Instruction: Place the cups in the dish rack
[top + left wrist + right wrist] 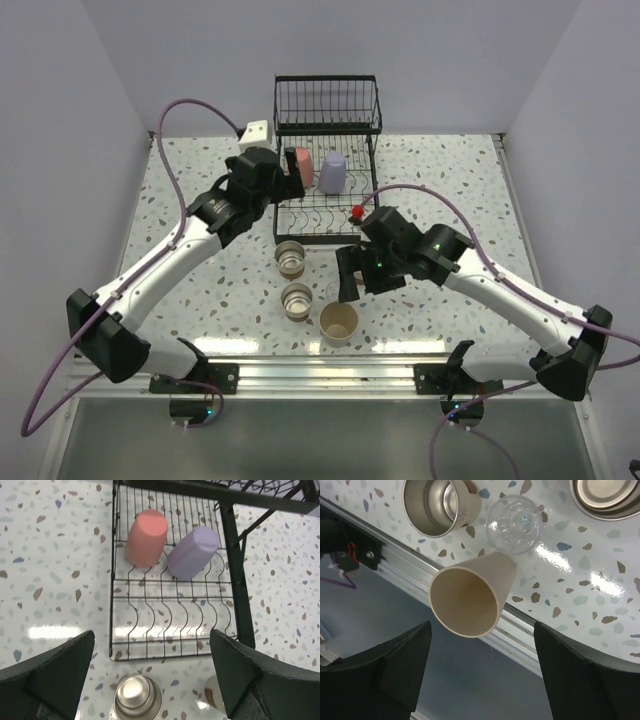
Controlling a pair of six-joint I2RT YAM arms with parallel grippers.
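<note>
Beige cup point(470, 597) sits untouched below the wide-open right end effector point(485, 667) fingers

The left arm point(165, 262) and the right arm point(505, 290) share one build. Each has glossy white tubular links joined by chunky matte-black joint housings, and a black angular shoulder block stands by the desk's near edge. A mauve cable point(190, 101) runs along the left arm and a second mauve cable point(440, 197) along the right. Small green lights point(441, 243) glow on the right arm's black wrist. The left gripper point(152, 647) and the right gripper point(482, 645) both carry broad, wedge-shaped, matte-black fingers point(50, 680).
</note>
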